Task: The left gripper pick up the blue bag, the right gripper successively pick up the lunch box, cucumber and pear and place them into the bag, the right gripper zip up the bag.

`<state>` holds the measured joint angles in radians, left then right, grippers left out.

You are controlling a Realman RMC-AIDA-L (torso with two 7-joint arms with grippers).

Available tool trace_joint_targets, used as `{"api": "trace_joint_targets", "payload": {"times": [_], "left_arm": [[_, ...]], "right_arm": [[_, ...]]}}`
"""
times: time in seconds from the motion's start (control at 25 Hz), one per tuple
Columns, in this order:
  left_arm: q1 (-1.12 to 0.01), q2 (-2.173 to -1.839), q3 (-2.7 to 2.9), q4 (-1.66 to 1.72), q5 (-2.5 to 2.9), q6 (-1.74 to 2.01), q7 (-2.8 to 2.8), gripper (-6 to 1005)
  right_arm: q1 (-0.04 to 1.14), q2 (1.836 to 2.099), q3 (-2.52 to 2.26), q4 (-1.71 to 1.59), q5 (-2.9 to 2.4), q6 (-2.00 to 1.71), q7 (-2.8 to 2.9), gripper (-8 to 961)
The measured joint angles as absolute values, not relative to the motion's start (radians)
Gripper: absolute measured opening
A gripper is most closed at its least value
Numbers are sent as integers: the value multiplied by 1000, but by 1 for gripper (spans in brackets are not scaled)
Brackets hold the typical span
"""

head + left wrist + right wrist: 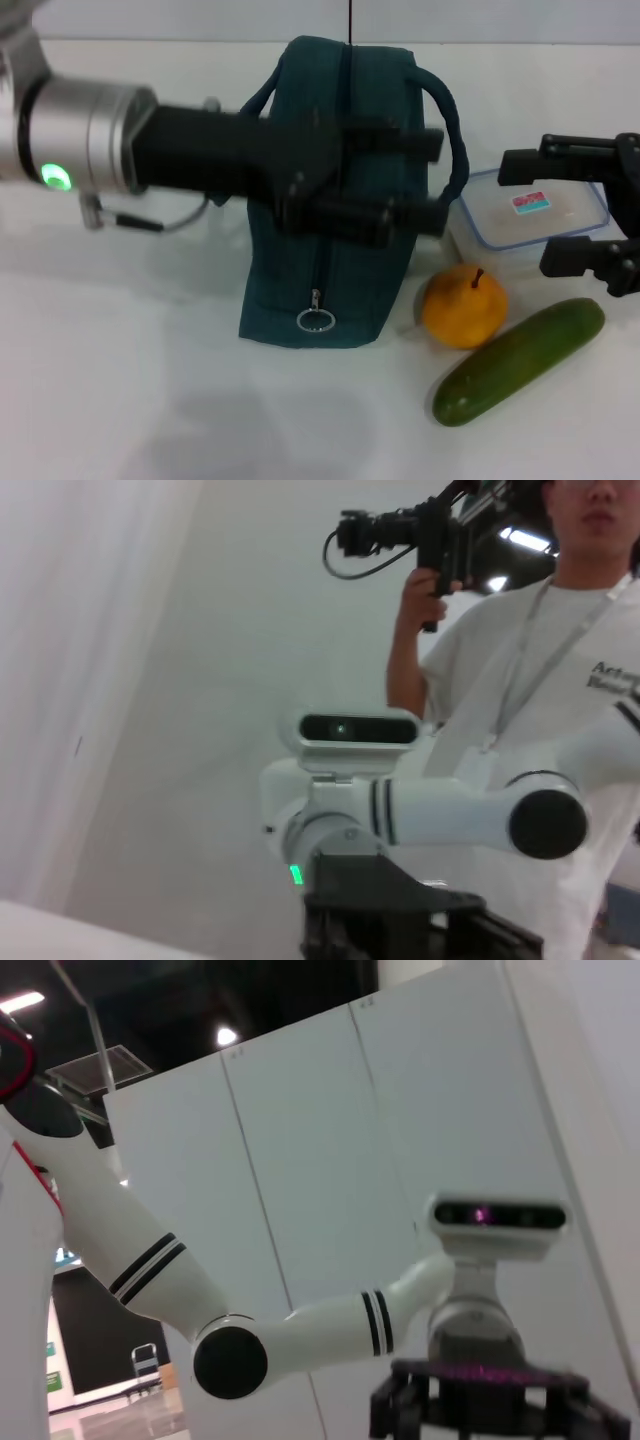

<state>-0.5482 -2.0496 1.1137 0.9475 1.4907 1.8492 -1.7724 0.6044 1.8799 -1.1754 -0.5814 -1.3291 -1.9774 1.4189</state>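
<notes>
The blue bag [300, 290] stands on the white table in the head view, zipped, with its ring zip pull [315, 320] at the near end. My left gripper [437, 182] reaches across the bag's top near the right cord handle [455, 130], fingers open and empty. The lunch box [560, 215] sits right of the bag. My right gripper [542, 210] is open high above and to the right of the box. The pear [462, 305] and the cucumber [520, 360] lie in front of the box. The wrist views show none of these.
A grey cable [160, 222] hangs by my left wrist. Bare table [150, 400] lies in front of and left of the bag. The left wrist view shows my right wrist camera [358, 730] and a person [560, 680] holding a camera.
</notes>
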Motion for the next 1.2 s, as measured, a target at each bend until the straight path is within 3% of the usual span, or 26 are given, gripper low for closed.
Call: {"api": "trace_joint_targets", "payload": {"times": [0.28, 0.64, 0.88, 1.2], "left_arm": [[-562, -2041, 1033, 1227, 1665, 1734, -2105, 834], [-706, -2021, 953, 1268, 2016, 1716, -2476, 832], [-814, -2032, 959, 1339, 2321, 1719, -2606, 832], [-834, -2017, 961, 1377, 2357, 1724, -2654, 832]], "right_arm": [[538, 1876, -1114, -581, -1342, -1968, 1386, 827], [437, 1880, -998, -573, -1371, -1944, 1333, 827], [420, 1889, -998, -571, -1394, -1901, 1309, 827], [417, 1892, -999, -571, -1402, -1876, 1301, 827]]}}
